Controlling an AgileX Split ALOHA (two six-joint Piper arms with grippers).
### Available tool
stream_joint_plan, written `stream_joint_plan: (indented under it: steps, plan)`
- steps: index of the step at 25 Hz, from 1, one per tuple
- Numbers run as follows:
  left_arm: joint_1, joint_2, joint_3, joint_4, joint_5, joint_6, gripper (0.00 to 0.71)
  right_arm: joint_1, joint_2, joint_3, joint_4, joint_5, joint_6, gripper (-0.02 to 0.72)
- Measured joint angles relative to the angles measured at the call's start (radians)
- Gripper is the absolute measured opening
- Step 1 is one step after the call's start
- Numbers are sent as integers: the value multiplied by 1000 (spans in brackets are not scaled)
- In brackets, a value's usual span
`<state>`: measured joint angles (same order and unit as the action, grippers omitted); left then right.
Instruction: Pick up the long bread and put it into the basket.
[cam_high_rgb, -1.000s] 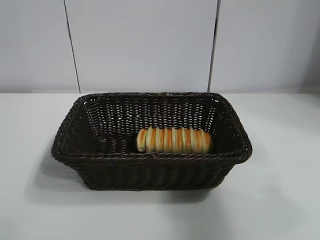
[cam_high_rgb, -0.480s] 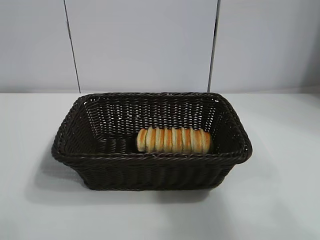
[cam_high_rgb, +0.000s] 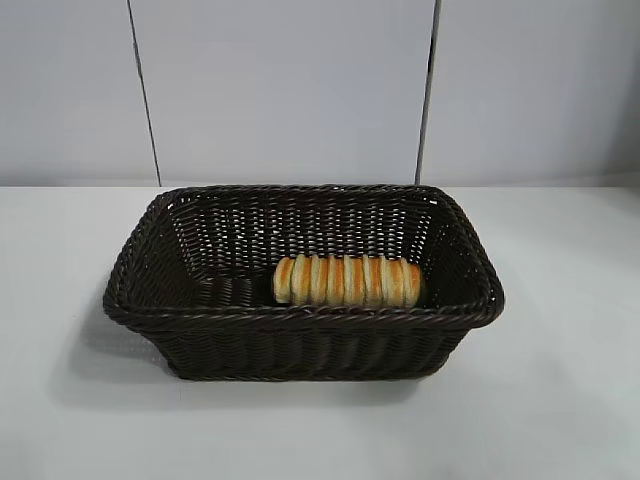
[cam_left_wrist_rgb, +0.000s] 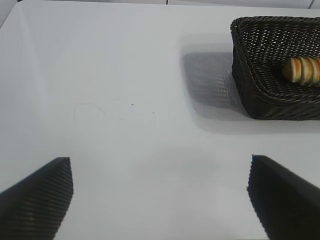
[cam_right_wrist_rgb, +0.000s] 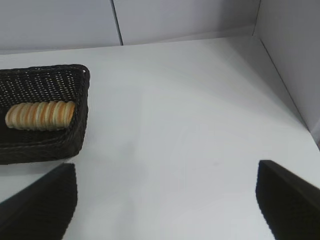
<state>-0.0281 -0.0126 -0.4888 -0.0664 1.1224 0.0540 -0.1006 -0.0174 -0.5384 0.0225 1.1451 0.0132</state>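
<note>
Exterior view unchanged over the last second: bread (cam_high_rgb: 347, 281) lies in the basket (cam_high_rgb: 300, 318), lower right of centre. Left gripper (cam_left_wrist_rgb: 160, 192) and right gripper (cam_right_wrist_rgb: 165, 200) spread wide, empty. Placement appears complete.

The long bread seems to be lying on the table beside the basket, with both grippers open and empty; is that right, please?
Not quite: the long bread lies inside the basket, as the exterior view shows. The left gripper and right gripper are indeed open and empty.
</note>
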Motion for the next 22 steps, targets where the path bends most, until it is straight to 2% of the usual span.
stream_joint_plan:
  steps: [4,8,12,16,22]
  plan:
    - [0,0,0,0,0,0,687,0,0,30,3,0,6,695]
    - [0,0,0,0,0,0,687,0,0,32,32,-7,1,695]
    - [0,0,0,0,0,0,687,0,0,42,5,-12,-19,695]
    - [0,0,0,0,0,0,687,0,0,69,1,-46,-22,695]
    - [0,0,0,1,0,0,687,0,0,71,0,-49,-22,695]
